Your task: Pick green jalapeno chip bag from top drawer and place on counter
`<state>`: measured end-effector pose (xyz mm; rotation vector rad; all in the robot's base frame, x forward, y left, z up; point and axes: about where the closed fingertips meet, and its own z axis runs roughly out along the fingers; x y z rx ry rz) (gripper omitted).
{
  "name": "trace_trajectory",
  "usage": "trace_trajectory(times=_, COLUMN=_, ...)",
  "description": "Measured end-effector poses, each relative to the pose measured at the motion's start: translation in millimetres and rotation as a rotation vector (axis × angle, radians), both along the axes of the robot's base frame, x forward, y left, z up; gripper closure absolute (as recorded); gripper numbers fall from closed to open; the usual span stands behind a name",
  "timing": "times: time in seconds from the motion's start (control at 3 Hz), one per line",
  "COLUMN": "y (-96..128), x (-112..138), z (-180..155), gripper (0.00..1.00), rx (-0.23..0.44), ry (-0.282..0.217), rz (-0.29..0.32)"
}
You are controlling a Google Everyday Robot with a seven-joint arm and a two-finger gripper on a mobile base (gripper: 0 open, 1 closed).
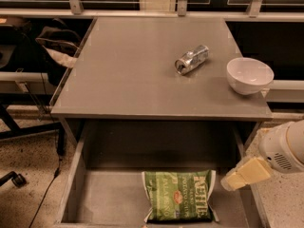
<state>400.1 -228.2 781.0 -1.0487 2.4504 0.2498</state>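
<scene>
The green jalapeno chip bag point(179, 195) lies flat in the open top drawer point(107, 194), right of its middle, near the front. The counter point(133, 75) stands above and behind the drawer. My gripper point(244, 174) is at the right edge of the drawer, just right of the bag and a little above it. Its cream-coloured tip points down and left toward the bag. The white arm body point(287, 148) is at the right frame edge. The gripper holds nothing that I can see.
A crushed silver can point(192, 59) lies on the counter right of centre. A white bowl point(249, 75) sits at the counter's right edge. A dark chair and bag point(52, 44) stand left of the counter. A speckled floor lies on both sides.
</scene>
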Motion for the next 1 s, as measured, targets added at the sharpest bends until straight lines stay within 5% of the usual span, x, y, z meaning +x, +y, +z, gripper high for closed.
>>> trace_trajectory(times=1.0, y=6, x=-3, z=-44, gripper=0.00, rx=0.000, ry=0.060, rz=-0.002)
